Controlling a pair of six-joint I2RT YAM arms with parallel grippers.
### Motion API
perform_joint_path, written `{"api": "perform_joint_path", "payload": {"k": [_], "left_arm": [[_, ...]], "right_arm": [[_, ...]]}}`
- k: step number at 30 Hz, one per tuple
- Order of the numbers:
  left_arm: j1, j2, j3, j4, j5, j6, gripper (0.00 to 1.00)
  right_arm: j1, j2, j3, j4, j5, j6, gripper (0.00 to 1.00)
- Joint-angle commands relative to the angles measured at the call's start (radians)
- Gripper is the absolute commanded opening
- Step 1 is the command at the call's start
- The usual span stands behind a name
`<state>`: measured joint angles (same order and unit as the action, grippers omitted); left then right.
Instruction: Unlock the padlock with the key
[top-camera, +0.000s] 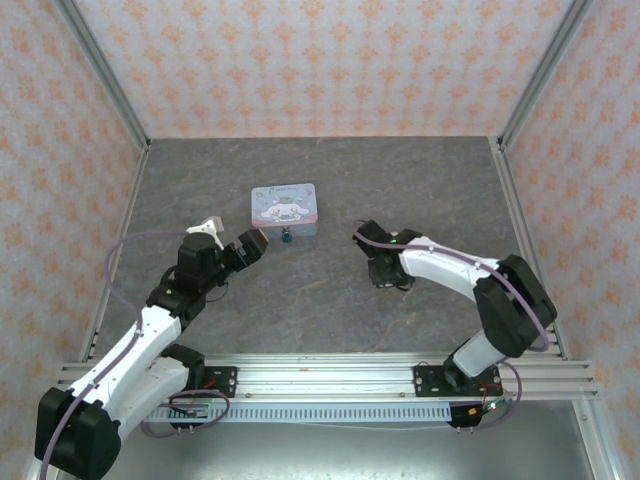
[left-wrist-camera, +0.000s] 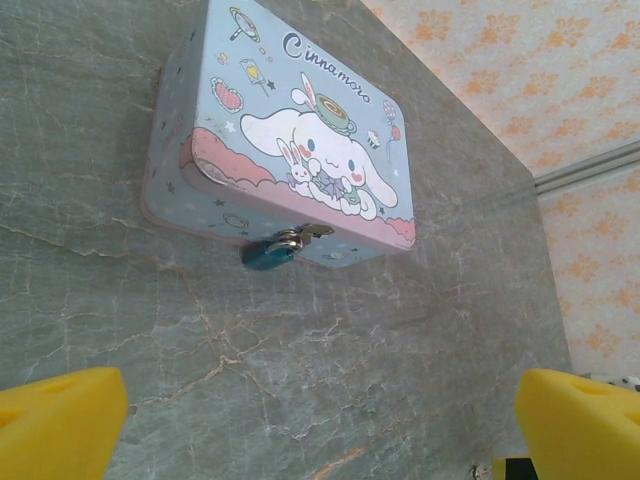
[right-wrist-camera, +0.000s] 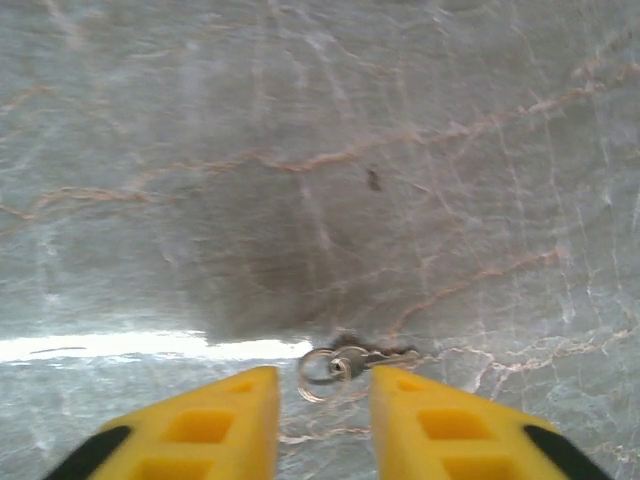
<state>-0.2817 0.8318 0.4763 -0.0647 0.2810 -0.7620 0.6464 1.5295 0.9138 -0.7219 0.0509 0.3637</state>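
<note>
On the table (top-camera: 330, 170), at about 4 o'clock from the tin (top-camera: 283, 210), the right gripper (right-wrist-camera: 323, 398) points down over the key (right-wrist-camera: 375, 356). Its jaws stand a little apart and clasp nothing we can see. Risks first. The key is thin and lies flat on a hard top, so a closing pinch may skate it away. It could also catch the ring (right-wrist-camera: 316, 368) alone, leaving the blade to dangle (useless for finding a keyhole). Pressing down too hard could jam the pads into the table. At the insertion step, the padlock (left-wrist-camera: 268, 252) hangs loose from the hasp (left-wrist-camera: 314, 232). We judge a push from the key could swing it or shove the light tin unless the left gripper (left-wrist-camera: 320, 440) steadies one of them. That gripper is spread wide and holds nothing. Positions: in the right wrist view the ring sits at the mouth of the gap between the yellow fingertips (right-wrist-camera: 240, 400), at 12 o'clock. The blade runs toward 3 o'clock, just ahead of the tip on that side, so the key lies along the closing line and off-centre. We cannot tell whether a tip touches the ring. In the left wrist view the padlock lies at 12 o'clock, well ahead of the open fingers. From above it hangs at the tin's 6 o'clock edge, with the left gripper near it at 8 o'clock.
</note>
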Motion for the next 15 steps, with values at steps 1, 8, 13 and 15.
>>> {"api": "perform_joint_path", "payload": {"k": [1,8,13,15], "left_arm": [[-0.005,0.004,0.034,-0.028,0.006,-0.003,0.99],[-0.005,0.009,0.033,-0.026,0.006,0.001,0.99],[-0.005,0.010,0.035,-0.030,0.006,0.000,0.99],[-0.005,0.007,0.035,-0.031,0.005,0.001,0.99]], "right_arm": [[-0.048,-0.076,-0.055,0.049,-0.067,0.065,0.37],[-0.099,-0.084,-0.106,0.093,-0.148,0.098,0.43],[-0.099,-0.041,-0.105,0.101,-0.149,0.118,0.43],[-0.100,-0.025,-0.105,0.110,-0.144,0.122,0.43]]}}
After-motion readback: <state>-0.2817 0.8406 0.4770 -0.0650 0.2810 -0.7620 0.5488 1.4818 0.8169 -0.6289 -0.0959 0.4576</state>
